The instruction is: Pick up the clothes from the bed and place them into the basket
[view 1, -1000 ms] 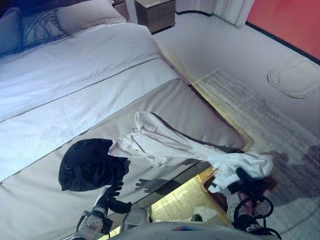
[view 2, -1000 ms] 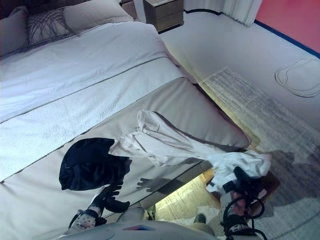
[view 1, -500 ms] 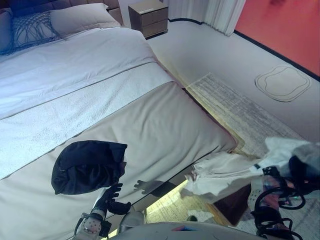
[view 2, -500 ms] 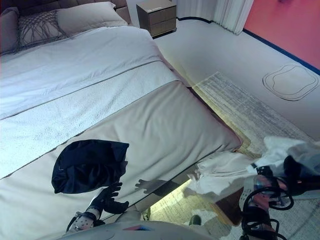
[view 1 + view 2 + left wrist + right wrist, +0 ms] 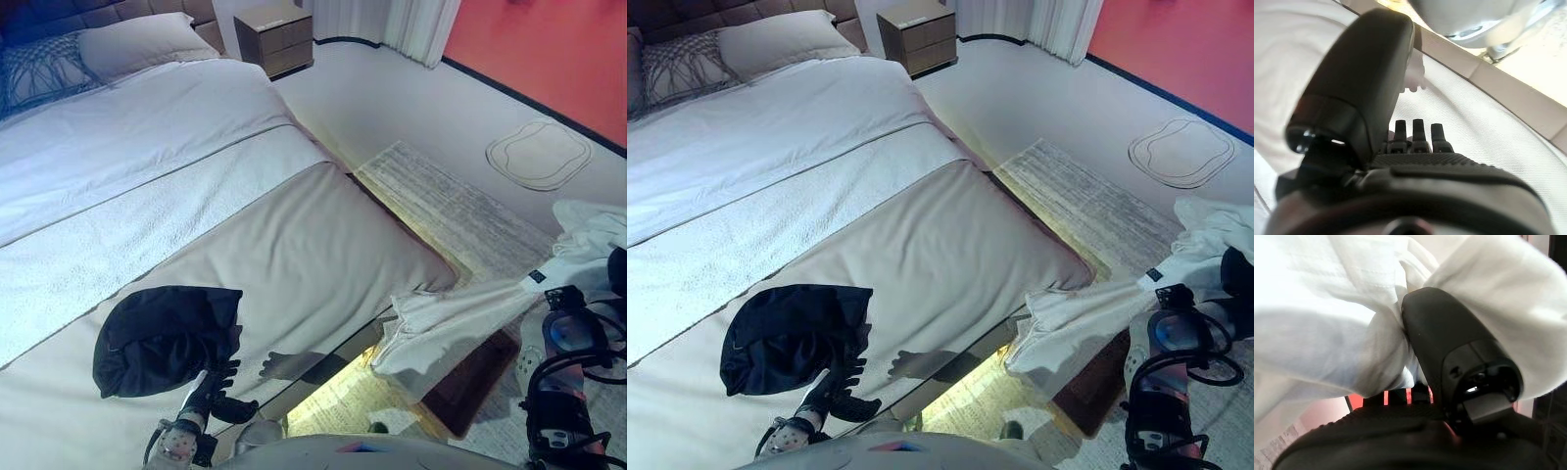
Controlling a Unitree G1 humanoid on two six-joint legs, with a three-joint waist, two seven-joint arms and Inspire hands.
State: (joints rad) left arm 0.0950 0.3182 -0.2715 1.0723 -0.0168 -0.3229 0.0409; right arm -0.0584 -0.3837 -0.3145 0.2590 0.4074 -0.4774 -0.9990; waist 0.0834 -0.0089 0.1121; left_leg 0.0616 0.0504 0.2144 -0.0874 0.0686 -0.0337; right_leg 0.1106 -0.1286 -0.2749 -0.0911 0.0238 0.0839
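A dark garment (image 5: 162, 333) lies bunched on the beige bed cover (image 5: 313, 245) near the bed's foot. My left hand (image 5: 217, 387) rests just in front of it with relaxed fingers (image 5: 1415, 134) over the cover, holding nothing. My right hand (image 5: 1236, 284) is raised at the far right, shut on a white garment (image 5: 460, 318). In the right wrist view the cloth (image 5: 1327, 323) wraps around the thumb (image 5: 1449, 342). The garment hangs stretched down and left, off the bed, above a dark brown basket (image 5: 470, 377) on the floor by the bed's corner.
Pillows (image 5: 137, 39) lie at the head of the bed, with a wooden nightstand (image 5: 279, 37) beside them. A grey rug (image 5: 451, 201) runs along the bed's right side. A flat pale mat (image 5: 539, 152) lies on the floor near the red wall.
The white garment has come wholly off the bed, drawn right and upward by my right hand. The left hand has stayed put. The camera view has shifted slightly.
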